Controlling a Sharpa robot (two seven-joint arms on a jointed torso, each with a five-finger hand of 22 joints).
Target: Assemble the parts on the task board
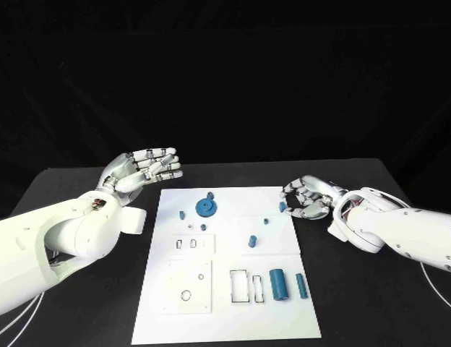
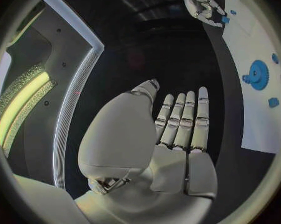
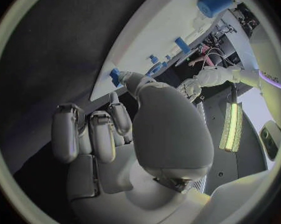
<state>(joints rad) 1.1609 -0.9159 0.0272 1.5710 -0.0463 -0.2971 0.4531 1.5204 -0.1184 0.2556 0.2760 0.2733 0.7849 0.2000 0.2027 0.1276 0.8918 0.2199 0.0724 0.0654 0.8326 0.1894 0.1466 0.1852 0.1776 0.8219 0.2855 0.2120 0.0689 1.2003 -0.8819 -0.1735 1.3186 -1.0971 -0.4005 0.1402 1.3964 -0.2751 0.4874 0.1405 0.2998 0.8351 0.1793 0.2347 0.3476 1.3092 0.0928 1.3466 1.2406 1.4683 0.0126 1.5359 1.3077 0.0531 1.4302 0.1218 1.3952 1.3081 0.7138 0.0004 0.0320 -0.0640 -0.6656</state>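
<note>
Hovering at the upper left of the frame, left robot hand (image 1: 147, 168) raised off the bench (image 1: 69, 188), fingers straight and together, holding nothing. Curled at the task board's (image 1: 225, 318) right edge, right robot hand (image 1: 307, 198), fingertips touching a small blue part (image 1: 283, 207); whether gripped, cannot tell. Lying on the board: a blue gear (image 1: 206, 208) near the top, a peg (image 1: 251, 241) mid-board, two blue cylinders (image 1: 279, 284) at lower right.
</note>
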